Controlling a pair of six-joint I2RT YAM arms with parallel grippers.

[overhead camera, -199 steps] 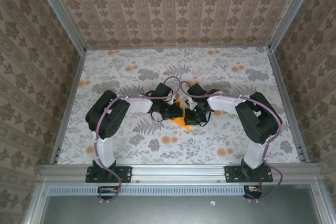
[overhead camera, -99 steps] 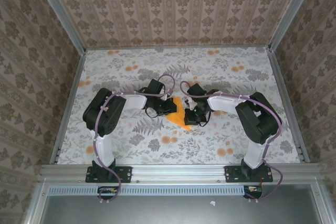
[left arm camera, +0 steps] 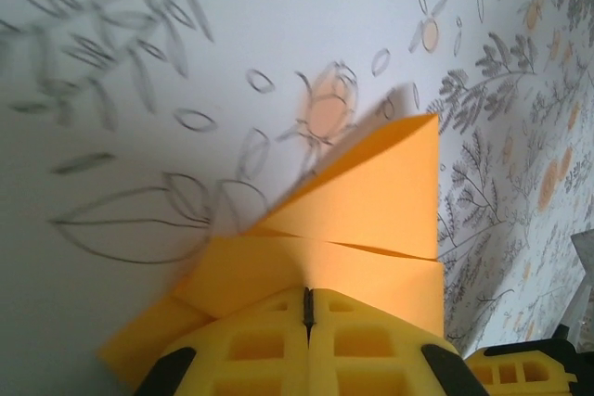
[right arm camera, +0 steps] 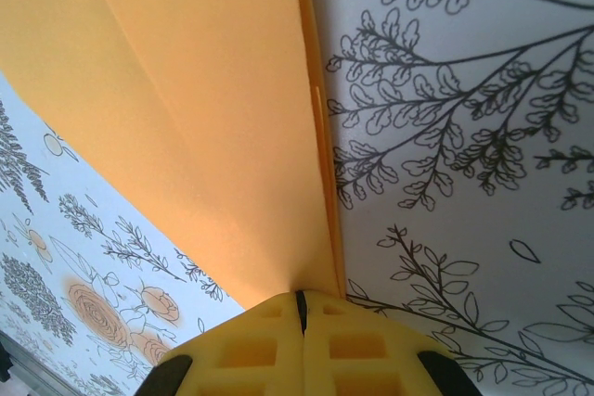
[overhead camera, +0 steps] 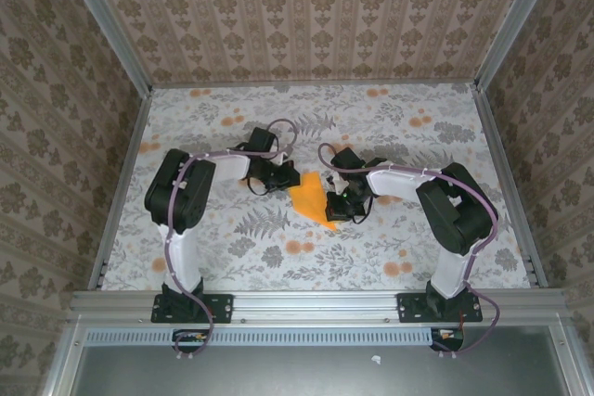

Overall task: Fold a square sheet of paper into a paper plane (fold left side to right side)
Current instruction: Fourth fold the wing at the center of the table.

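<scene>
Paper plane [left arm camera: 371, 201], a creased, pointed shape of plain orange paper, sits right at the tips of both grippers, lying between them on the flower-print cloth [left arm camera: 139, 90].

In the left wrist view the left gripper [left arm camera: 307, 308] has its two yellow fingers pressed together; the seam between them is a thin dark line with no gap. The nearest layer of paper runs under those tips. Whether any of it is caught in the seam cannot be told. Just beyond the tips a fold line crosses the paper. Past it a flap rises to a sharp corner up and to the right of the fingers, throwing a soft shadow on the cloth.

In the right wrist view the right gripper [right arm camera: 299, 308] is likewise closed tight, its pads meeting. A long straight edge of the paper runs away from the seam, with the broad orange face spreading to the left of the fingers and bare cloth to their right. Whether the fingers grip that edge or only rest on it cannot be told.

From above, the paper lies between the two wrists with its point toward the arm bases. The left fingers are at its far left corner and the right fingers at its right edge. Farther back stand the patterned walls [overhead camera: 316, 16].
</scene>
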